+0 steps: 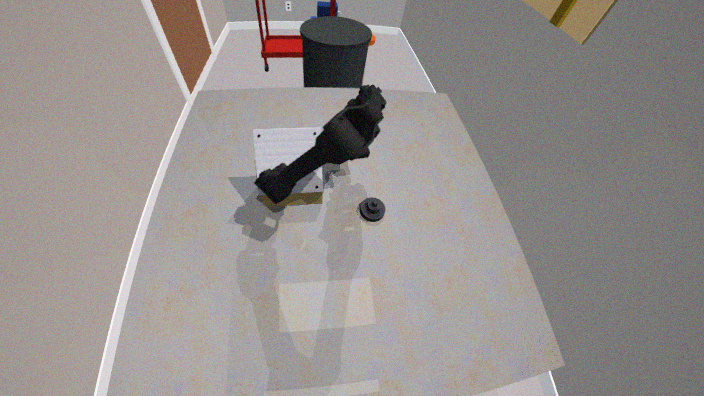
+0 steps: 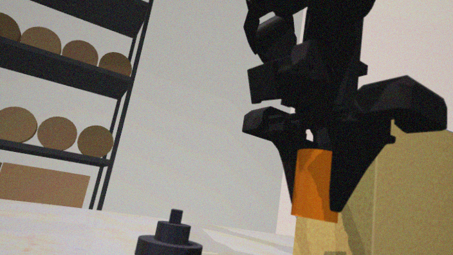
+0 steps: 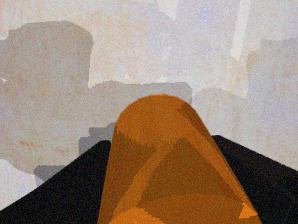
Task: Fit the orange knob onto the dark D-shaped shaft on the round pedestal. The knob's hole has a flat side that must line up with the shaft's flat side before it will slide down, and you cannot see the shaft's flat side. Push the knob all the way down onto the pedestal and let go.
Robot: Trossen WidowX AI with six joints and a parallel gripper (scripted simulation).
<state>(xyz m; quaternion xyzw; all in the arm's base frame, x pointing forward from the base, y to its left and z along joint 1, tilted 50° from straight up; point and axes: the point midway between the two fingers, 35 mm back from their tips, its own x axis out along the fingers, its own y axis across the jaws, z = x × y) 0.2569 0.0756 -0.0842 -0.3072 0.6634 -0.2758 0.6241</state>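
Note:
The orange knob (image 2: 312,183) (image 3: 160,165) is held upright, or nearly so, in the air between the fingers of my black gripper (image 2: 313,206) (image 3: 161,142). The gripper is shut on it, and the knob's lower end shows below the fingertips. The round dark pedestal (image 1: 372,216) (image 2: 168,247) stands on the table, with the thin dark shaft (image 2: 175,216) upright on its stepped top. In the exterior view the knob is to the right of the shaft and higher than it. The top view does not show the knob, hidden by the arm. The hole's flat side and the shaft's flat side cannot be seen.
A tan box (image 1: 300,199) (image 2: 412,180) with a white top (image 1: 285,145) stands close to the arm, behind the gripper in the exterior view. A dark bin (image 1: 335,60) and a red cart (image 1: 282,46) are beyond the table's far edge.

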